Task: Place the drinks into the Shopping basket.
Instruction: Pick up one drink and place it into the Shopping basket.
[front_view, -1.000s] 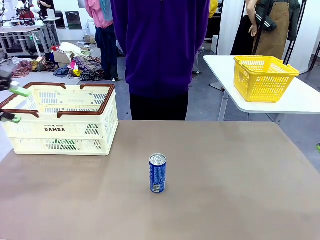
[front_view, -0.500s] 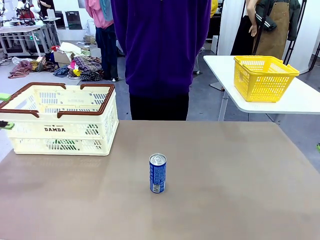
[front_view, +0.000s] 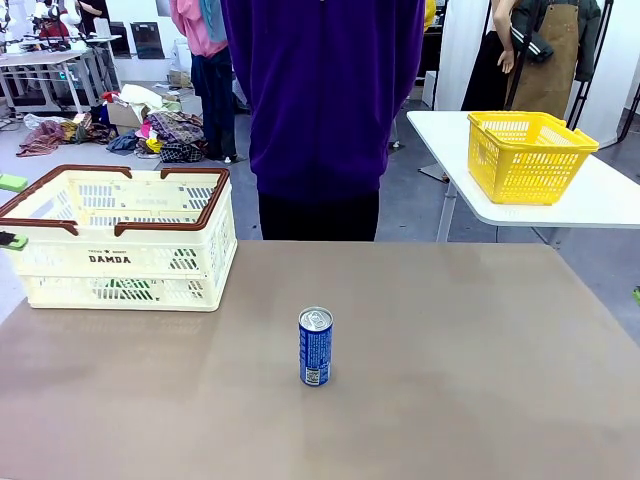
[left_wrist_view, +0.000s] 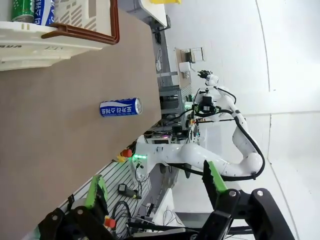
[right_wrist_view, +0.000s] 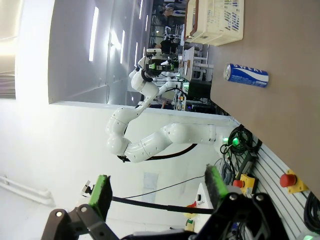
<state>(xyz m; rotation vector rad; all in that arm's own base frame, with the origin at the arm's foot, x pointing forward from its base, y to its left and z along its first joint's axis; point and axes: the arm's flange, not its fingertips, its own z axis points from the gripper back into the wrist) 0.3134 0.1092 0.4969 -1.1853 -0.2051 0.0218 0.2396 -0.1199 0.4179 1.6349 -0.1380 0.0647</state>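
The left pincer (left_wrist_view: 155, 192) stands with its jaws wide apart and nothing between the green pads; in its own wrist view the two fingers rise from the bottom edge against a backdrop of white wall and the other arm's white links. Well ahead of it, beyond the fingertips, the blue can (left_wrist_view: 120, 107) stands on the brown bench (left_wrist_view: 60, 150), clear of everything around it. Farther off still, toward the upper corner of that view, sits the Shopping basket (left_wrist_view: 45, 42), and inside it a green can (left_wrist_view: 22, 10) lies just beside another blue-and-white can (left_wrist_view: 45, 11). In the front view two green pad tips of the left pincer (front_view: 12, 212) show at the picture's edge, just beside the end of the cream Shopping basket (front_view: 125, 265), which sits at the bench's (front_view: 450, 380) far corner; the blue can (front_view: 315, 346) stands upright in the middle, well apart from both. The right pincer (right_wrist_view: 157, 192) is likewise spread open and empty, off the bench's side; the blue can (right_wrist_view: 246, 75) is far ahead of its fingers, and the Shopping basket (right_wrist_view: 217, 22) farther beyond. A person in a purple top (front_view: 320, 90) stands at the far side.
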